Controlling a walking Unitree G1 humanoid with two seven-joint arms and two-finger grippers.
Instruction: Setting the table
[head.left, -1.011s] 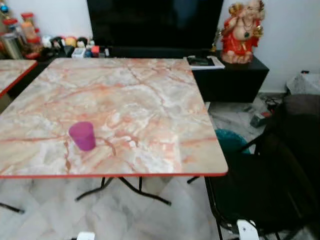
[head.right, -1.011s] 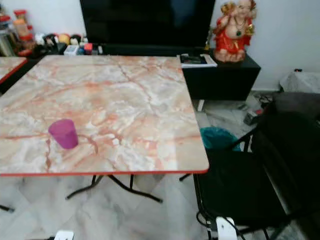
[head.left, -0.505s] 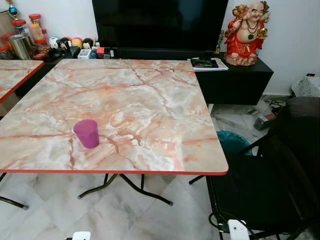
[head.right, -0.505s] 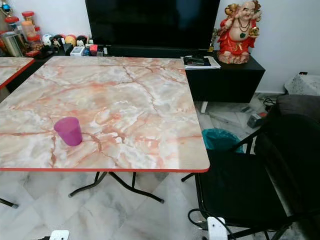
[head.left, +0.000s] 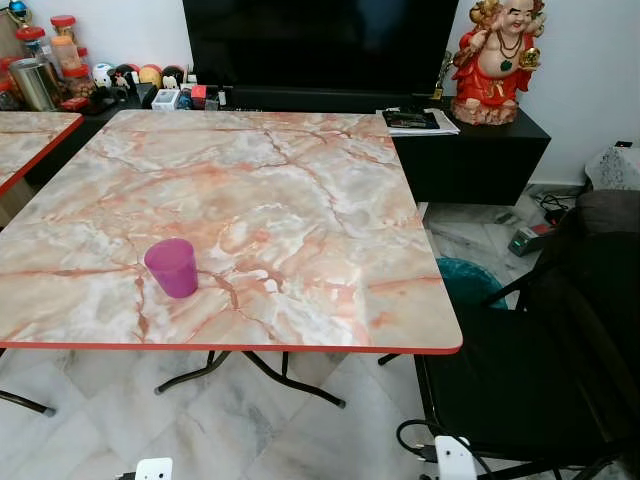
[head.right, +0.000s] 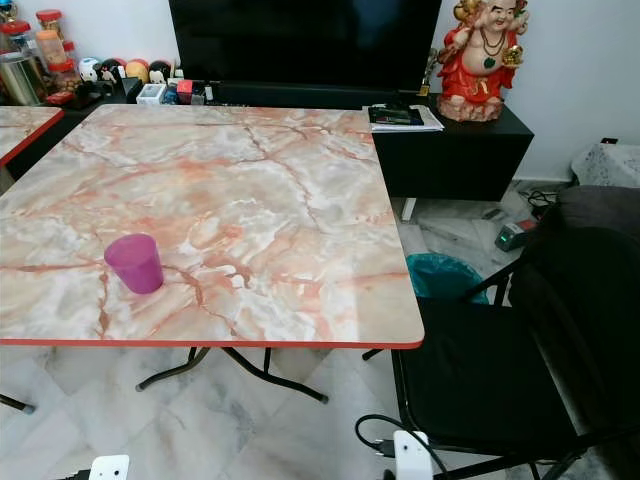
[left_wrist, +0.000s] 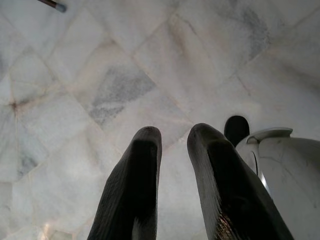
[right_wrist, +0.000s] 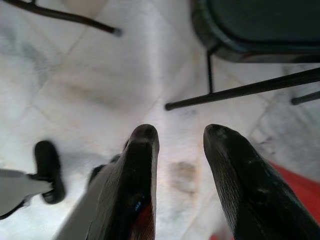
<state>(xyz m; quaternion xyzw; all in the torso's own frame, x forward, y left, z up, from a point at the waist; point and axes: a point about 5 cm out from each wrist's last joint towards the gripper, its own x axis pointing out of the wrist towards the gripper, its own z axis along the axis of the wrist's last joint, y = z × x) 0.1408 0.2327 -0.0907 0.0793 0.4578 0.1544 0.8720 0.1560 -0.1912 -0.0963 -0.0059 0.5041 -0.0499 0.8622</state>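
— Looking at the table (head.left: 300, 180), what has it got on it for the setting job?

— One thing: a purple cup (head.left: 172, 267), upright, mouth up, standing near the table's front edge and closer to its front-left corner than to the right side. Nothing touches it; marble-patterned top lies bare all round it.

— How would you expect it to handle?

— My guess is thin plastic: light, fairly stiff, not fragile, with smooth walls that could slip. It tapers, narrower at the base, so a squeeze low down might make it ride upward out of the grip. I would take it across the upper half of the wall, one finger on each side, pressing gently, since an empty tumbler tips or skids with any sideways nudge.

— Where are the grippers?

— Both arms hang low, pointing at the tiled floor (left_wrist: 75, 60). The left gripper (left_wrist: 174, 135) has its fingers slightly apart with nothing between them. The right gripper (right_wrist: 181, 135) is spread a little wider, also empty, near the black legs of the chair (head.right: 480, 370) that stands at the table's front-right corner.

— Anything to mind?

— That chair sits close on the right, so the left arm looks the easier reach.
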